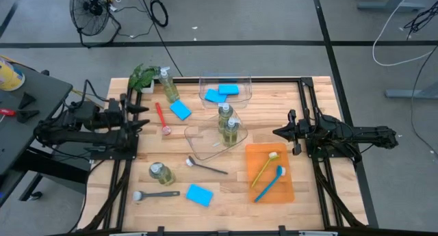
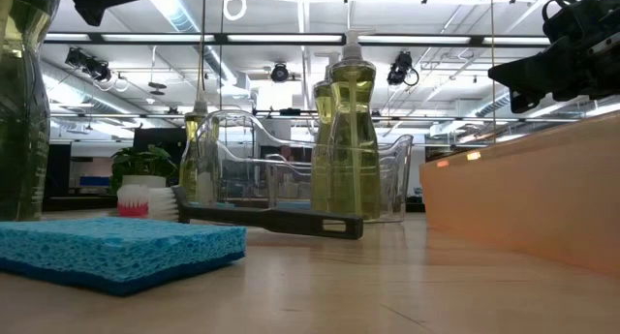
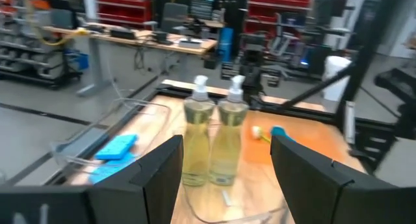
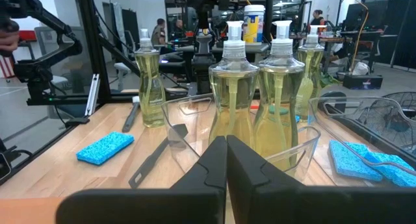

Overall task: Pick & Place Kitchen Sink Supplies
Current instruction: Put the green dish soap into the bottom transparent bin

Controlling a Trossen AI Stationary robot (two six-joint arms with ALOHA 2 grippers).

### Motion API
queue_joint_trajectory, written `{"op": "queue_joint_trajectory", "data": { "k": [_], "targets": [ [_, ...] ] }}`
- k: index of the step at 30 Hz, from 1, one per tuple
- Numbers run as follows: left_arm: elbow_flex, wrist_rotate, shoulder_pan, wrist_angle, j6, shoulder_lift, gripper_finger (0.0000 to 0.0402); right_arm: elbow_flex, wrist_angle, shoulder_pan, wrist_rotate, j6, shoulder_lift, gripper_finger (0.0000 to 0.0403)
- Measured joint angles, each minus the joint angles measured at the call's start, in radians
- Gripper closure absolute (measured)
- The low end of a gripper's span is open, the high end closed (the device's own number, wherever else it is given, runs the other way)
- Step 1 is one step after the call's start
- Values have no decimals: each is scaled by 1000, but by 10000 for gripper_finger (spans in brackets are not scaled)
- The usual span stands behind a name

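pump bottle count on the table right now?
4. Two stand together in the middle clear bin: bottles and. One stands at the back by the plant. One is front left, near the grey brush. None looks hidden.

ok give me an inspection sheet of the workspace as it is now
surface: wooden table, dry, inside a black frame
job's things: two pump bottles upright in the near clear bin; two more loose on the table; two blue sponges in the far clear bin, two on the wood; yellow-green and blue brushes on the orange tray; red brush and two dark grey brushes loose
clutter: leafy plant at the far left corner
grippers: left hand open, empty, at the left edge; right hand shut, empty, at the right edge
cables: black loops and a white cable on the floor
surroundings: floor fan beyond the table
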Motion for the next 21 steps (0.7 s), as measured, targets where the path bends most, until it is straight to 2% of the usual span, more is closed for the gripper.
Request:
{"op": "queue_joint_trajectory", "data": {
  "k": [21],
  "targets": [
    [1,-47,0,-53,23,29,165,0,0,0,0,0,0,396]
  ]
}}
